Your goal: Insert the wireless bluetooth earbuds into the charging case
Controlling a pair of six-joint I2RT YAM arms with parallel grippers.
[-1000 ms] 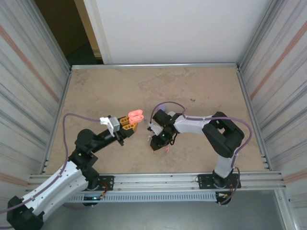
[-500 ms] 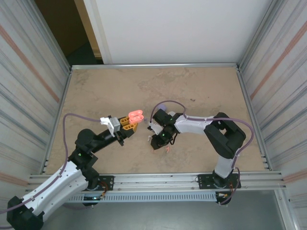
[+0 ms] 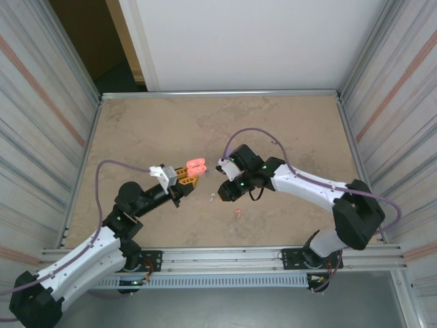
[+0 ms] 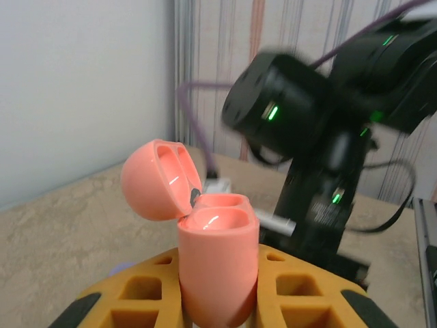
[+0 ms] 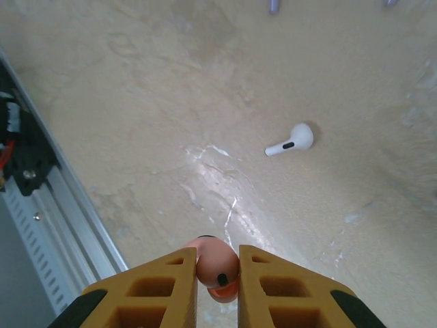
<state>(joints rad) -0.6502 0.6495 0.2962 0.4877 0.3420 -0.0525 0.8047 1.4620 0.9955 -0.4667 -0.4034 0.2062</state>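
Centrally: left gripper (image 4: 217, 304) holds case (image 4: 217, 236), right gripper (image 5: 218, 262) earbud (image 5: 209, 254); walls (image 3: 41, 116) distant.

Lit softly and evenly from above in the top view, with faint shadows under the arms; dark past the doorway (image 3: 89, 48). Smears the right arm (image 4: 307, 102) with motion blur in the left wrist view, yet renders the coral charging case (image 4: 217, 260) sharp, small highlights on its gloss. Catches a white glare streak on the tabletop (image 5: 136, 102) in the right wrist view; slightly soft on the coral earbud (image 5: 208, 254).
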